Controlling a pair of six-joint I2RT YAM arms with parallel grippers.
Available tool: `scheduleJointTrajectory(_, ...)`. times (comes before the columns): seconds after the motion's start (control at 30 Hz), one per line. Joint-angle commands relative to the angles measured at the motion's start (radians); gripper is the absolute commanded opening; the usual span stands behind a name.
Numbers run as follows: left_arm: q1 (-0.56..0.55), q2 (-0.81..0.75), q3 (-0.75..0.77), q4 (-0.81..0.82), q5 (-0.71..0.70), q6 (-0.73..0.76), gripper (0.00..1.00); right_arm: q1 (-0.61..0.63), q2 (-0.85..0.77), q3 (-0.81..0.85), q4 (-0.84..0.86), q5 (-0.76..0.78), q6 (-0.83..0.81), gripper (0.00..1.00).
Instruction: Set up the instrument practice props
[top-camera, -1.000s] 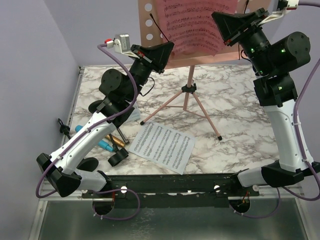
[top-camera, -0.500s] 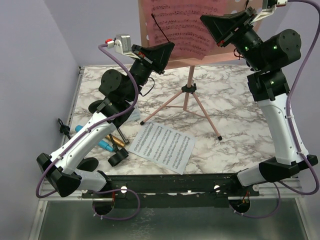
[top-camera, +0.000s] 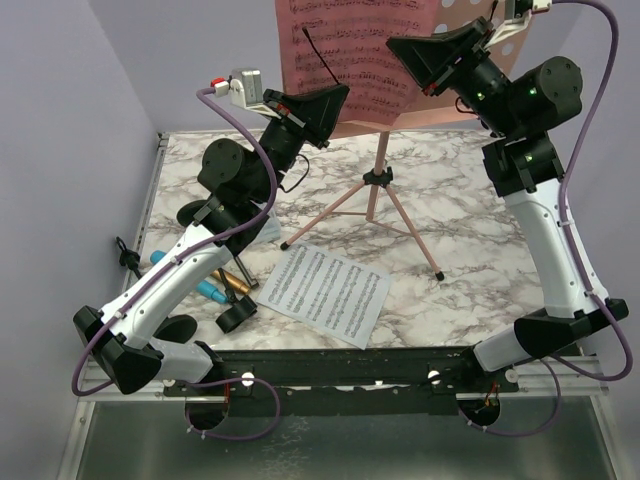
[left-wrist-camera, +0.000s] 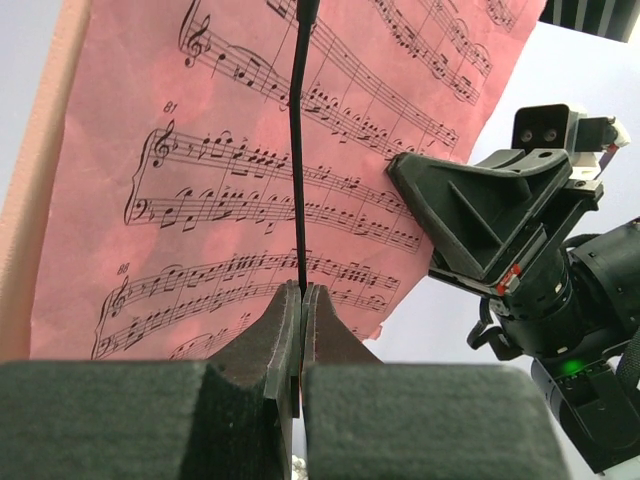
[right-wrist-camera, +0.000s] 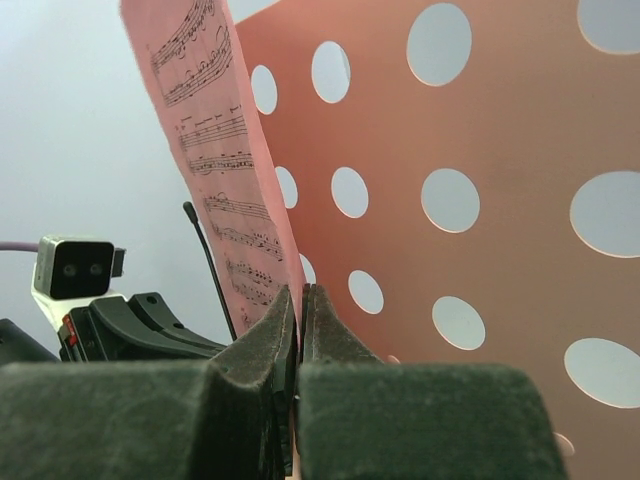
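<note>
Right wrist view has the right claw (right-wrist-camera: 298, 292) pinched on the edge of the pink page (right-wrist-camera: 215, 150) beside the perforated rack (right-wrist-camera: 480, 250), the left claw (left-wrist-camera: 302, 291) seemingly clamping a thin black wire (left-wrist-camera: 298, 150); ease the page flat under that wire without tugging.

pink tripod legs (top-camera: 377, 179) splayed mid-table, white sheet (top-camera: 325, 293) flat in front, open marble tabletop (top-camera: 470, 235) at right

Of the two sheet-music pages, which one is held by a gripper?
The pink page: the right gripper pinches its edge, up at the perforated rack. The white page lies flat on the table, with no gripper on it.
</note>
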Motion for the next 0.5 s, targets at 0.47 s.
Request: scheduleJointTrajectory(0.47,-0.007,-0.037,-0.019,-0.005,-0.018,-0.014,0.34,-0.004,-0.001,-0.022,0.047,0.011,0.006,0.0)
